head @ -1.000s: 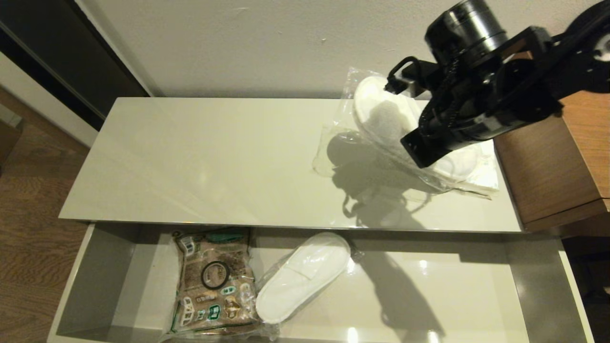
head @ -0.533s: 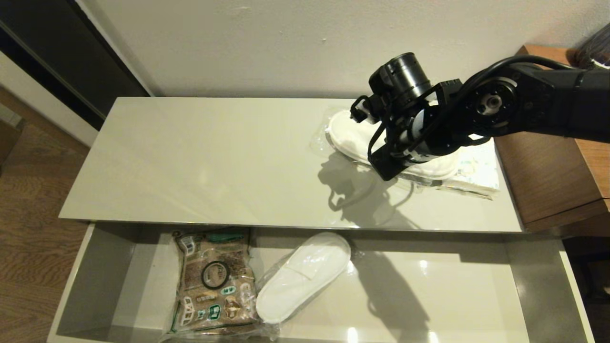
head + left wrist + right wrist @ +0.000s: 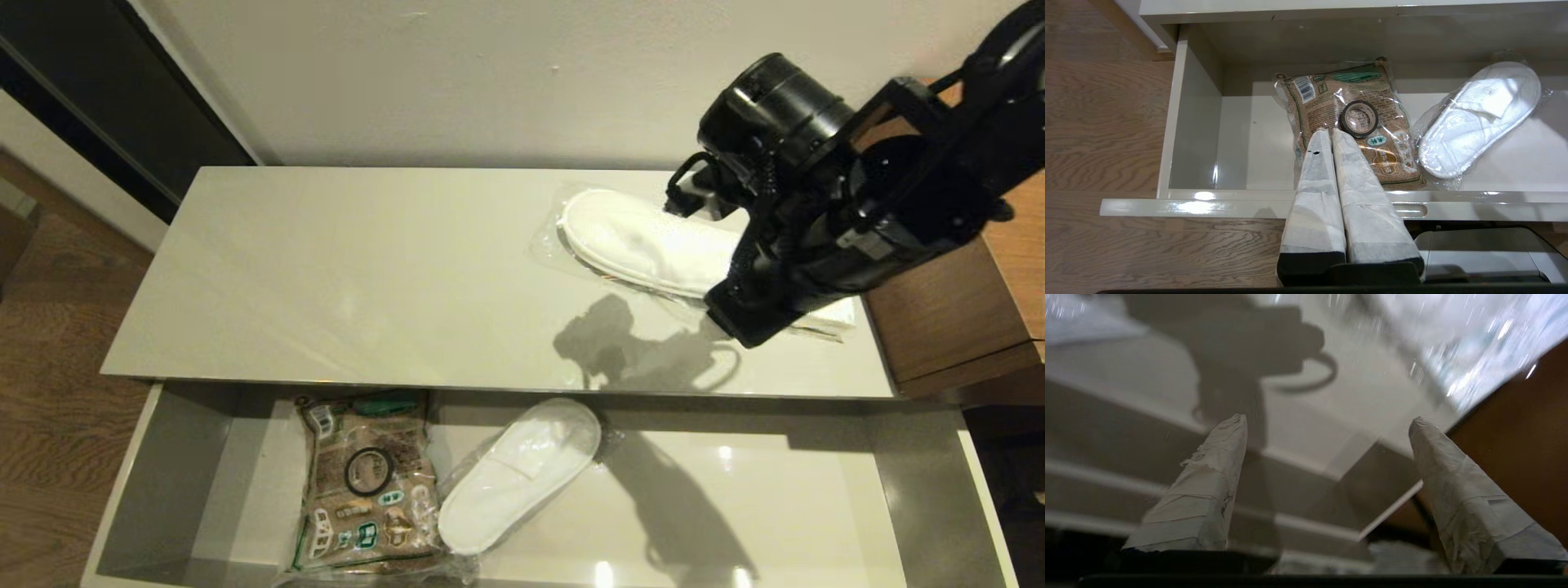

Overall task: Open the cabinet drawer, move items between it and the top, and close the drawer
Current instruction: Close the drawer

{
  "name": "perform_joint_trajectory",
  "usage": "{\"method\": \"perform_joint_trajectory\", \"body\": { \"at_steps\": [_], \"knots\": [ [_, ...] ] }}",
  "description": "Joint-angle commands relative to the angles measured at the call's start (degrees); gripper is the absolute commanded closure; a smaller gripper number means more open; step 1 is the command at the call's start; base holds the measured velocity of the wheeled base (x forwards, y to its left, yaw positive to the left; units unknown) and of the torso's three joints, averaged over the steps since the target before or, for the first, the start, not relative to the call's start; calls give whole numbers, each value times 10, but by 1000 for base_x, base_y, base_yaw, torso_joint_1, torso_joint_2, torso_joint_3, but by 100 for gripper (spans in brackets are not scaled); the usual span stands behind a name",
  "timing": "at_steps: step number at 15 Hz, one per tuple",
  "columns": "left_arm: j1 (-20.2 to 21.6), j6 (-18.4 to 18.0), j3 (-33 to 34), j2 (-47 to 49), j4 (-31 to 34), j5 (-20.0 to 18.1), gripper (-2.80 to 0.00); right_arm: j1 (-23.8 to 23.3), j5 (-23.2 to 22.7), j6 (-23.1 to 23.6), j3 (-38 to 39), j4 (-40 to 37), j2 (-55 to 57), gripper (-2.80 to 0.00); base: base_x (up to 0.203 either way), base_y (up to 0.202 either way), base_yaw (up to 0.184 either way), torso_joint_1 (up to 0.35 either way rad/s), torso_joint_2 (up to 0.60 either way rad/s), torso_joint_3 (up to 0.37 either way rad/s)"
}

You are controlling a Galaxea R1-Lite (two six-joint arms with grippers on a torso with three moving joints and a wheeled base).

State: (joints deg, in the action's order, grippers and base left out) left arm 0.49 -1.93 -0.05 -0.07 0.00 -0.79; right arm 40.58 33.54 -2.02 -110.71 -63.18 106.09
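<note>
1. We are holding our right gripper (image 3: 1327,420) wide open and empty above the top (image 3: 367,269), beside the wrapped slipper (image 3: 645,241) lying there.
2. The cabinet drawer (image 3: 800,506) is standing open; our left gripper (image 3: 1331,136), closed and empty, is waiting in front of it.

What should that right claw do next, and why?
Probably swing toward the slipper in the drawer: the right gripper is open and empty above the top, where the wrapped slipper already lies, and the cabinet drawer stands open.

The drawer (image 3: 898,506) lies bare on its right; a bag (image 3: 367,482) and slipper (image 3: 514,474) crowd its left-middle.
</note>
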Motion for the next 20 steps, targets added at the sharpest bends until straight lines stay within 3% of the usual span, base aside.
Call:
{"method": "perform_joint_trajectory", "body": {
  "at_steps": [1,3,6,9,12,15,20],
  "knots": [
    [0,0,0,1,0,0,0,27,-25,-137,1,-152,-32,0,0,0,0,0,0,0],
    [0,0,0,1,0,0,0,39,-89,-226,17,-228,-31,0,0,0,0,0,0,0],
    [0,0,0,1,0,0,0,45,-150,-303,107,-239,-31,0,0,0,0,0,0,0],
    [0,0,0,1,0,0,0,45,-199,-330,298,-157,-48,0,0,0,0,0,0,0],
    [0,0,0,1,0,0,0,45,-237,-338,456,-14,-88,0,0,0,0,0,0,0],
    [0,0,0,1,0,0,0,48,-259,-345,491,21,-120,0,0,0,0,0,0,0],
    [0,0,0,1,0,0,0,68,-266,-412,580,101,-126,0,0,0,0,0,0,0]
  ]
}}
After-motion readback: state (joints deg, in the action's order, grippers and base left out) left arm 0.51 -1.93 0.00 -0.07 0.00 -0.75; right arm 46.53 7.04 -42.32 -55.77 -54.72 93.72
